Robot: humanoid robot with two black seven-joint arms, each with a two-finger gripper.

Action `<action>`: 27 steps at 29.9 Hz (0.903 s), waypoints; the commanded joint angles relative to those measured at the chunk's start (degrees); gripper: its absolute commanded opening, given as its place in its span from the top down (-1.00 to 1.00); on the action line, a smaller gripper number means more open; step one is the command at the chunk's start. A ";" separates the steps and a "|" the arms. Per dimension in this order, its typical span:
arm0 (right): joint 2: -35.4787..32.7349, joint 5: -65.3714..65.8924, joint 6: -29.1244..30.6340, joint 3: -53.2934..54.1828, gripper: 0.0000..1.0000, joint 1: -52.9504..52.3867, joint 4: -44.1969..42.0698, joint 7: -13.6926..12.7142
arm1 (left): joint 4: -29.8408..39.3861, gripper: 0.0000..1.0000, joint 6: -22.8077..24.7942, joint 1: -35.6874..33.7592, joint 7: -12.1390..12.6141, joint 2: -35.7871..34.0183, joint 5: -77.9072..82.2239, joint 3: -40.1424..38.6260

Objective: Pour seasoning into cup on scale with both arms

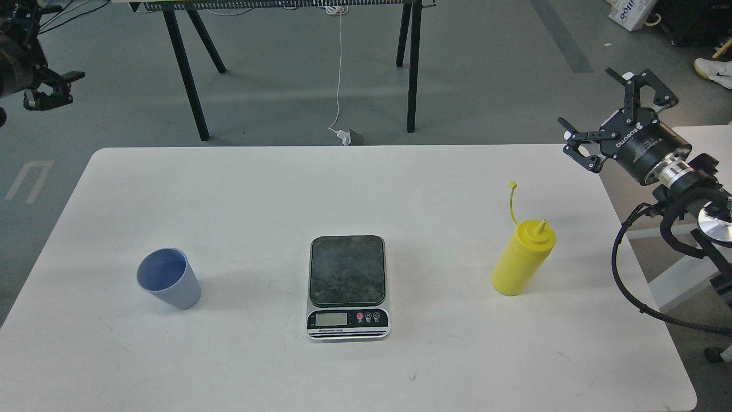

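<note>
The light blue-grey cup (168,279) stands upright and empty on the white table (240,189), left of the scale. The scale (347,286) lies at the table's middle front with nothing on its dark platform. The yellow seasoning bottle (523,260) stands upright to the right, nozzle uncapped, its cap strap sticking up. My right gripper (589,98) is open and empty, in the air beyond the table's far right corner, well above and behind the bottle. My left gripper (48,86) is at the top left edge, far from the cup, dark and partly cut off.
Black trestle legs (186,68) stand on the grey floor behind the table. A white cable (340,74) hangs down to the floor there. A second white surface (703,137) is at the right, under my right arm.
</note>
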State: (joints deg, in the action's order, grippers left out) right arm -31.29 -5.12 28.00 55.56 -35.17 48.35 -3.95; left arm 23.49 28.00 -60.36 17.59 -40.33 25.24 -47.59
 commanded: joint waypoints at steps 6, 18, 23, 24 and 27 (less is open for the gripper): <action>0.00 0.02 0.00 -0.45 -0.99 0.19 -0.10 0.08 | 1.91 -1.00 0.00 2.27 0.34 -5.18 8.85 6.97; 0.79 0.11 0.00 -0.62 -0.99 0.62 -1.41 0.08 | 1.47 -1.00 0.00 -5.55 -8.95 -2.39 9.92 6.10; 0.79 0.11 0.00 -0.54 -0.99 1.07 -1.33 0.08 | 1.47 -1.00 0.00 -4.94 -22.04 -0.89 10.53 7.42; 0.79 0.11 0.00 -0.54 -0.99 1.07 -1.33 0.08 | 1.39 -1.00 0.00 -4.85 -24.51 -0.71 10.53 7.60; 0.79 0.11 0.00 -0.62 -0.99 1.15 -1.33 0.08 | 1.30 -1.00 0.00 -4.68 -32.33 -0.54 10.62 8.30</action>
State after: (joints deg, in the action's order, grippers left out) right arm -30.49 -5.01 28.00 55.02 -34.07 47.00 -3.86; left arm 24.90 28.00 -65.26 -7.91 -41.09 35.79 -39.90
